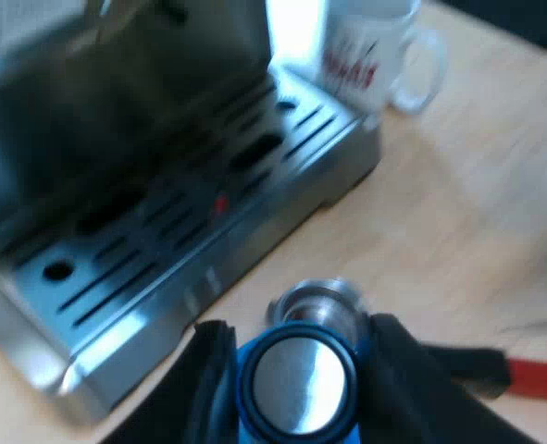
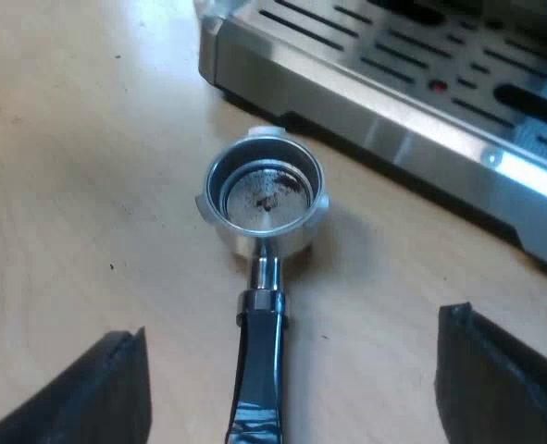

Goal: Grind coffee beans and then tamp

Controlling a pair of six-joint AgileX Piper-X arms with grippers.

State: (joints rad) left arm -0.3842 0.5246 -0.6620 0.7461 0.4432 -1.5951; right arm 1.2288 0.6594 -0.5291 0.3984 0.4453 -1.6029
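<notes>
Two notes: left gripper (image 1: 298, 370) clamps the tamper (image 1: 298, 381); right gripper (image 2: 292, 333), jaws open astride the holder (image 2: 266, 199), which we judge stiff, heavy, so take its handle (image 2: 259, 365).

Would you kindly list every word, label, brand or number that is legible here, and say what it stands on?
The mug: red lettering on its side, too blurred to read.
The drip tray: a small red mark, no legible text.
The tamper and the metal holder: no markings visible.
</notes>
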